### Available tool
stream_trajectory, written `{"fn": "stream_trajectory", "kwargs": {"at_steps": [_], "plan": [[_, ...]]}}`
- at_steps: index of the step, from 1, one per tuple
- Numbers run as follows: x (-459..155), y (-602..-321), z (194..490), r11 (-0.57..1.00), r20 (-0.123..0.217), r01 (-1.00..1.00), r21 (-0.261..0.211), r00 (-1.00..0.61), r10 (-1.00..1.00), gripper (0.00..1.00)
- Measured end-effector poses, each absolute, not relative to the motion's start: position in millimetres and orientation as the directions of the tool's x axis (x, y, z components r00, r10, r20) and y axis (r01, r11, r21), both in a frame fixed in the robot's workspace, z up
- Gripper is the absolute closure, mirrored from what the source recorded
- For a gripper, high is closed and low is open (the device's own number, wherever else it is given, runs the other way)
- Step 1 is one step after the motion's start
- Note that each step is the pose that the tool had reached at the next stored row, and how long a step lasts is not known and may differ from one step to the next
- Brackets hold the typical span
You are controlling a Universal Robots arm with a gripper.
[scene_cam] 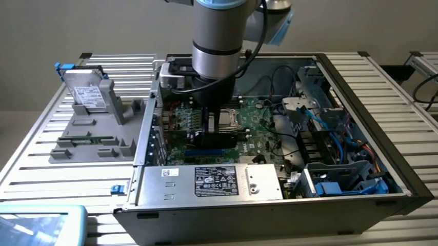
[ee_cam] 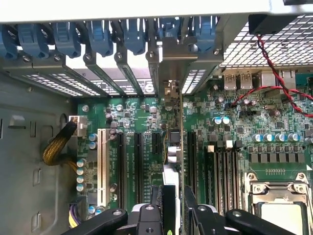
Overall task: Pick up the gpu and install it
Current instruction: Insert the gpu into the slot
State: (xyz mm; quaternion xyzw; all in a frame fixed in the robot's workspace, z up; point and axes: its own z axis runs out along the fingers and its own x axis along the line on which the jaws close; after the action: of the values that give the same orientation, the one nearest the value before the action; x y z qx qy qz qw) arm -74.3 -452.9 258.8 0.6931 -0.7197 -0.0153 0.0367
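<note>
The gpu (scene_cam: 222, 139), a thin black card, hangs on edge just above the green motherboard (scene_cam: 257, 128) inside the open computer case. My gripper (scene_cam: 217, 130) reaches straight down into the case and is shut on it. In the wrist view the gpu (ee_cam: 177, 147) runs edge-on between my two fingers (ee_cam: 157, 208), and the gripper (ee_cam: 173, 213) clamps its near end. Its grey metal bracket (ee_cam: 171, 66) reaches the row of rear slot openings. The card lines up with the black expansion slots (ee_cam: 190, 161). Whether it sits in a slot I cannot tell.
A grey fixture tray (scene_cam: 96, 138) at the exterior view's left holds a silver drive with a white label (scene_cam: 89, 95). Inside the case are the power supply (scene_cam: 215, 180), blue cables (scene_cam: 335, 128), a white slot (ee_cam: 102, 166), the CPU socket (ee_cam: 279, 205) and blue latches (ee_cam: 98, 34).
</note>
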Motion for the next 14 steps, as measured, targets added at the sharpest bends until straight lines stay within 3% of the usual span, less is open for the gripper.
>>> {"fn": "stream_trajectory", "kwargs": {"at_steps": [14], "plan": [[-75.8, -452.8, 254.6, 0.039, 0.029, -0.996, 0.077, -0.036, -0.999, 0.72]]}}
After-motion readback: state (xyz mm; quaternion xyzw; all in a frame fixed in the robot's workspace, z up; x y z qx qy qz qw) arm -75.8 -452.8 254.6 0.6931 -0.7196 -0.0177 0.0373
